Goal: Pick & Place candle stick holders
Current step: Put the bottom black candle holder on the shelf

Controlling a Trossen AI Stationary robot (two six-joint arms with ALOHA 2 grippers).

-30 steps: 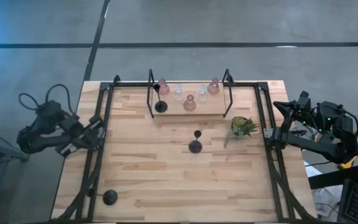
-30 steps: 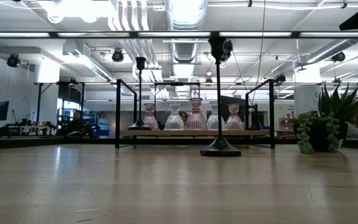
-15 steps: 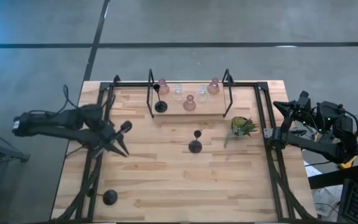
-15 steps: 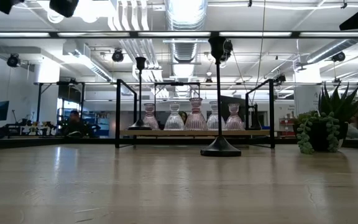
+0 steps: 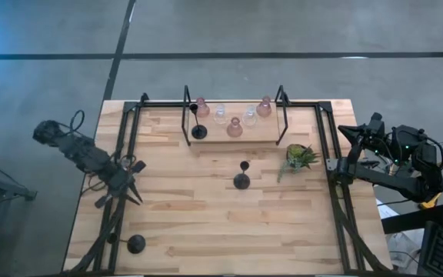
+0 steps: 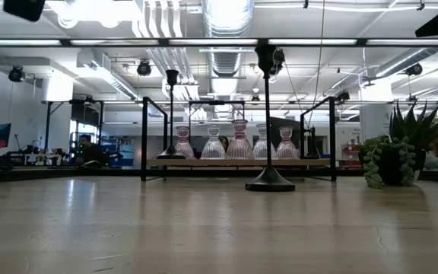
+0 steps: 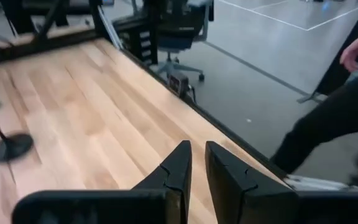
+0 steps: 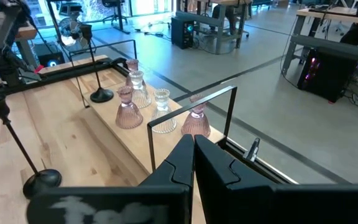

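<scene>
My left gripper hangs over the table's left edge, fingers nearly together with only a narrow slit between them, holding nothing. From it, the nearest candle holder is the black one at the near-left corner: it lies just beyond the fingertips toward the front edge, stem upright, so its long axis is vertical and I would come at it from the side. I take the dark round base off to one side in the left wrist view to be a black holder too, though I cannot tell which (the stem is blurred there).

Farther out, at mid-table, stands a second black holder, upright, about midway between my two arms. Just beside it toward the right arm sits the plant, which I leave alone.

On the rack at the back edge are the third black holder and the pink and clear glass holders.

My right gripper waits at the right edge, fingers pressed together and empty. The left arm is plainly nearer the corner holder, so I judge that one mine to take.
</scene>
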